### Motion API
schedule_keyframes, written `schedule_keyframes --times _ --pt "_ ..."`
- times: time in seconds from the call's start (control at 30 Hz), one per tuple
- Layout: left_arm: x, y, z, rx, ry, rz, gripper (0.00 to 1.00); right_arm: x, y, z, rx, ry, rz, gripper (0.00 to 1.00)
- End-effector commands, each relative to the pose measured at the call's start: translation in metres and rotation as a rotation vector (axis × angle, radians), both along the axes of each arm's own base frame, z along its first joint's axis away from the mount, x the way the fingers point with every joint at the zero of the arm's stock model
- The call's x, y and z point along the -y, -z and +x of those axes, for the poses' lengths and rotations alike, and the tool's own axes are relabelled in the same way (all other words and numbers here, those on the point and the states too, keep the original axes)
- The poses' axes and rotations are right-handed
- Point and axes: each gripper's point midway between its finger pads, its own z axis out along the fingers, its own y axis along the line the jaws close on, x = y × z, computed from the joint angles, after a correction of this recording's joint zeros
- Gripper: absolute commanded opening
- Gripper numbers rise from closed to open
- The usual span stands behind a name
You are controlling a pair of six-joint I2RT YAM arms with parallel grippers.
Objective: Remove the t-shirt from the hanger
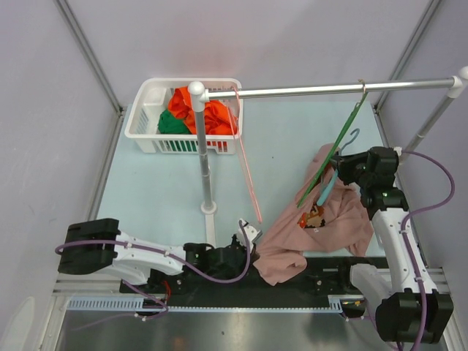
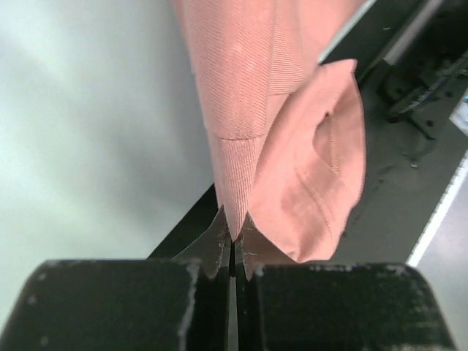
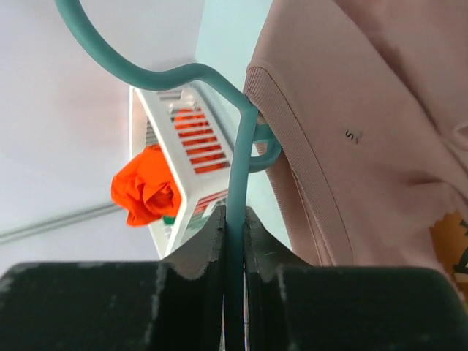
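Note:
A pink t-shirt (image 1: 322, 219) with a printed front lies partly on the table at the near right, still on a teal hanger (image 1: 327, 186). My right gripper (image 1: 349, 167) is shut on the teal hanger's bar (image 3: 238, 183), beside the shirt's collar (image 3: 292, 153), and holds it above the table. My left gripper (image 1: 248, 235) is low at the near middle, shut on a corner of the t-shirt (image 2: 278, 146); the fabric folds out from between the fingertips (image 2: 218, 238).
A white basket (image 1: 150, 121) with orange and green clothes stands at the back left. A metal rail (image 1: 329, 89) on a post (image 1: 202, 146) spans the back, with a green hanger (image 1: 333, 153) and a pink hanger (image 1: 247, 168) hooked on it.

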Motion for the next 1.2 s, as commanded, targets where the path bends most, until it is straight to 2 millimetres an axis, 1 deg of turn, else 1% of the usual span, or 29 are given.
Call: schedule_keyframes --times 0.0,0.03,0.07,0.1,0.17,0.2,0.23,0.27,0.3,0.33,0.4,0.43,0.53,0.63,0.67,0.7,0.73,0.77,0.8,0.83,0.87,0.9,0.93,0.97,1.0,1.03,1.07,1.1,1.17 --pt "-0.007 -0.008 0.014 0.016 -0.09 0.036 0.0 -0.019 -0.068 0.002 0.192 -0.094 0.042 0.0" --pt "-0.006 -0.011 0.019 0.021 -0.102 0.033 0.0 -0.027 -0.053 -0.008 0.143 -0.131 0.059 0.0" --pt "-0.005 -0.018 0.028 0.019 -0.13 0.018 0.0 -0.033 -0.056 -0.02 0.152 -0.155 0.074 0.0" --pt "-0.003 -0.02 0.031 0.008 -0.133 0.006 0.0 -0.039 -0.052 -0.028 0.14 -0.181 0.085 0.0" --pt "-0.003 -0.026 0.047 -0.01 -0.18 -0.022 0.0 -0.055 -0.032 -0.052 0.07 -0.253 0.12 0.0" --pt "-0.002 -0.028 0.052 -0.012 -0.192 -0.031 0.0 -0.061 -0.036 -0.067 0.087 -0.283 0.124 0.0" --pt "-0.002 -0.027 0.056 -0.012 -0.205 -0.026 0.0 -0.066 -0.026 -0.081 0.037 -0.312 0.139 0.0" --pt "-0.001 -0.032 0.065 -0.008 -0.233 -0.035 0.0 -0.068 -0.021 -0.091 0.018 -0.328 0.145 0.0" --pt "-0.002 -0.029 0.069 -0.009 -0.245 -0.013 0.0 -0.07 -0.025 -0.105 0.041 -0.353 0.14 0.0" --pt "-0.002 -0.03 0.073 -0.009 -0.257 -0.011 0.0 -0.075 -0.018 -0.12 -0.005 -0.389 0.16 0.0" --pt "-0.001 -0.036 0.085 -0.011 -0.29 -0.019 0.0 -0.08 -0.016 -0.138 -0.018 -0.432 0.168 0.0" --pt "-0.001 -0.036 0.088 -0.013 -0.298 -0.018 0.0 -0.081 -0.013 -0.158 -0.039 -0.458 0.165 0.0" --pt "-0.003 -0.046 0.103 -0.016 -0.343 -0.046 0.0 -0.084 -0.016 -0.186 -0.003 -0.497 0.159 0.0" --pt "-0.008 -0.058 0.113 -0.012 -0.376 -0.073 0.0 -0.085 -0.025 -0.206 0.029 -0.523 0.14 0.0" --pt "-0.011 -0.059 0.115 -0.003 -0.388 -0.072 0.0 -0.082 -0.029 -0.209 0.035 -0.513 0.113 0.0" --pt "-0.012 -0.064 0.115 0.007 -0.383 -0.083 0.0 -0.072 -0.038 -0.214 0.045 -0.471 0.05 0.0" --pt "-0.015 -0.068 0.114 0.012 -0.379 -0.094 0.01 -0.066 -0.044 -0.213 0.046 -0.448 0.0 0.0" --pt "-0.016 -0.072 0.112 0.011 -0.367 -0.108 0.0 -0.058 -0.046 -0.213 0.056 -0.444 -0.09 0.0" --pt "-0.017 -0.074 0.11 0.014 -0.355 -0.114 0.0 -0.042 -0.042 -0.212 0.015 -0.379 -0.166 0.0" --pt "-0.022 -0.069 0.106 0.01 -0.341 -0.11 0.0 -0.033 -0.064 -0.213 0.059 -0.345 -0.225 0.0" --pt "-0.023 -0.081 0.103 0.016 -0.326 -0.151 0.0 -0.025 -0.066 -0.208 0.048 -0.337 -0.292 0.0" --pt "-0.023 -0.083 0.096 0.008 -0.284 -0.163 0.0 -0.011 -0.074 -0.203 0.056 -0.273 -0.346 0.0" --pt "-0.028 -0.08 0.092 0.005 -0.27 -0.165 0.0 -0.005 -0.091 -0.203 0.096 -0.245 -0.38 0.0" --pt "-0.031 -0.092 0.087 0.009 -0.25 -0.2 0.0 0.0 -0.099 -0.2 0.109 -0.228 -0.411 0.0" --pt "-0.032 -0.095 0.08 0.004 -0.211 -0.216 0.0 0.01 -0.109 -0.194 0.133 -0.176 -0.451 0.0" --pt "-0.036 -0.094 0.076 0.003 -0.191 -0.218 0.0 0.014 -0.123 -0.193 0.174 -0.158 -0.469 0.0" --pt "-0.041 -0.106 0.071 0.01 -0.171 -0.255 0.0 0.021 -0.13 -0.187 0.184 -0.121 -0.497 0.0" --pt "-0.043 -0.11 0.065 0.018 -0.136 -0.266 0.0 0.022 -0.141 -0.182 0.219 -0.115 -0.514 0.0" --pt "-0.053 -0.108 0.059 0.025 -0.115 -0.256 0.0 0.031 -0.161 -0.178 0.269 -0.062 -0.547 0.0"
